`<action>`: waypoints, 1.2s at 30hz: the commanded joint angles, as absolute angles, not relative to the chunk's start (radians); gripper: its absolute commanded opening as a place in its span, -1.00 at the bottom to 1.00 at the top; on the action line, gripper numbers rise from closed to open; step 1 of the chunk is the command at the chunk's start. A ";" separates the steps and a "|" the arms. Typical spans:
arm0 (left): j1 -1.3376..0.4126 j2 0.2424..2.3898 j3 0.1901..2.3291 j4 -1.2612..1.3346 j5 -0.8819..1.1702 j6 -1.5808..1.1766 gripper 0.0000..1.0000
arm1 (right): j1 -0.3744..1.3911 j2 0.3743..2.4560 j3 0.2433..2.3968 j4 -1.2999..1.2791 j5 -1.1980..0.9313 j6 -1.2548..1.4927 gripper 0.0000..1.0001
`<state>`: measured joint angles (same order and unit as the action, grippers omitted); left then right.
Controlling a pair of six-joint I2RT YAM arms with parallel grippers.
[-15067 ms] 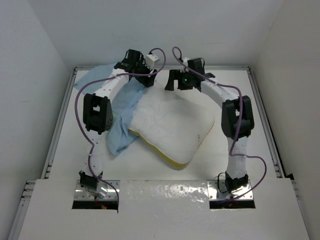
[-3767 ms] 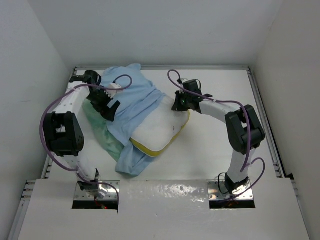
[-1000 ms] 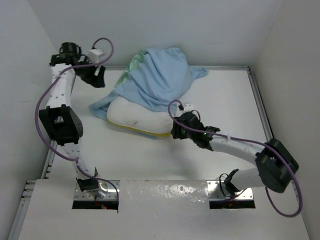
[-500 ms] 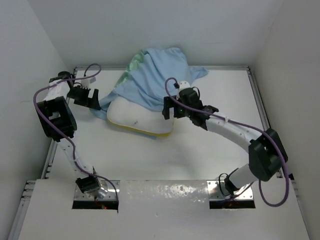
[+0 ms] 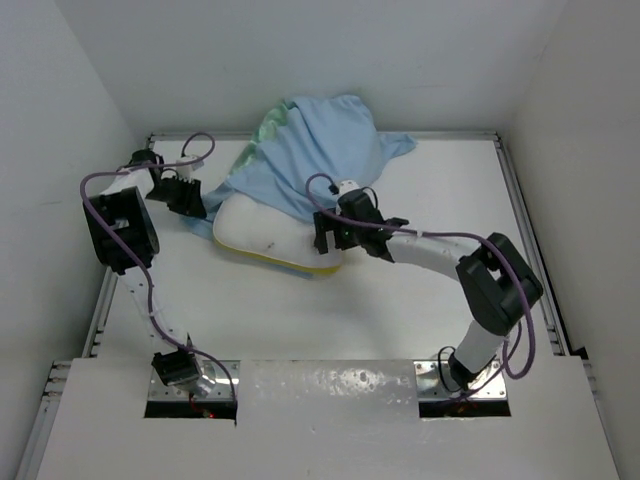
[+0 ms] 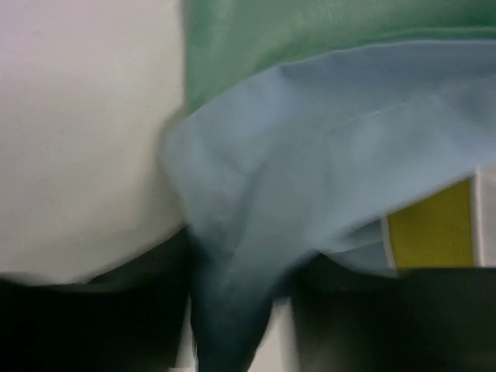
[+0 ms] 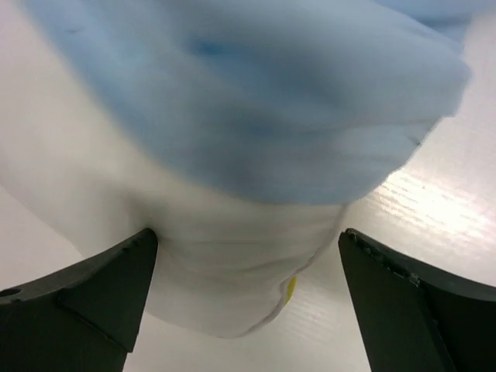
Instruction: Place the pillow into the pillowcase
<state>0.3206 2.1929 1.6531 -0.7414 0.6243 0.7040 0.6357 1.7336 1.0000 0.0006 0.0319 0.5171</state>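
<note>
Two arms flank a plump white quilted pillow (image 5: 262, 228) with yellow piping, lying mid-worktop (image 5: 420, 310). A thin light-blue fabric pillowcase (image 5: 320, 150) with a sea-green reverse drapes over its 12 o'clock end. At the pillow's 9 o'clock, the left end effector (image 5: 190, 200) has blue hem between its fingers; I cannot tell whether it pinches. At 4 o'clock, the right end effector (image 5: 328, 238) is spread wide astride the pillow's corner.

The pillow looks soft, light and squashy, best gripped at a corner. The case looks limp and slippery, best taken by its hem.

The wrist views show the finger spread. Only the overhead view shows how much pillow lies bare.
</note>
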 commanded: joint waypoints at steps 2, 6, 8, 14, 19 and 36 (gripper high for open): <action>0.318 2.189 1.646 -0.834 0.736 0.765 -0.99 | 0.878 1.585 1.020 0.064 0.309 0.095 0.98; 0.324 2.108 1.565 -0.942 0.794 0.850 -1.00 | 0.983 1.648 1.189 -0.010 0.319 -0.129 0.98; 0.324 2.043 1.517 -0.986 0.827 0.882 -1.00 | 1.005 1.738 1.344 -0.125 0.234 -0.190 0.98; 0.321 1.953 1.486 -1.141 0.923 1.009 -1.00 | 1.046 2.164 1.746 -0.276 0.264 -0.252 0.98; 0.322 1.937 1.508 -1.303 0.945 1.132 -1.00 | 1.045 2.370 1.950 -0.402 0.353 -0.253 0.98; 0.276 1.692 1.621 -1.318 1.231 1.114 -1.00 | 0.727 2.399 2.195 0.200 0.677 0.189 -1.00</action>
<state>0.3111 1.7580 1.5459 -1.2304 1.0267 1.1000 0.8509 2.4424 2.1284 -0.1753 0.3729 0.1165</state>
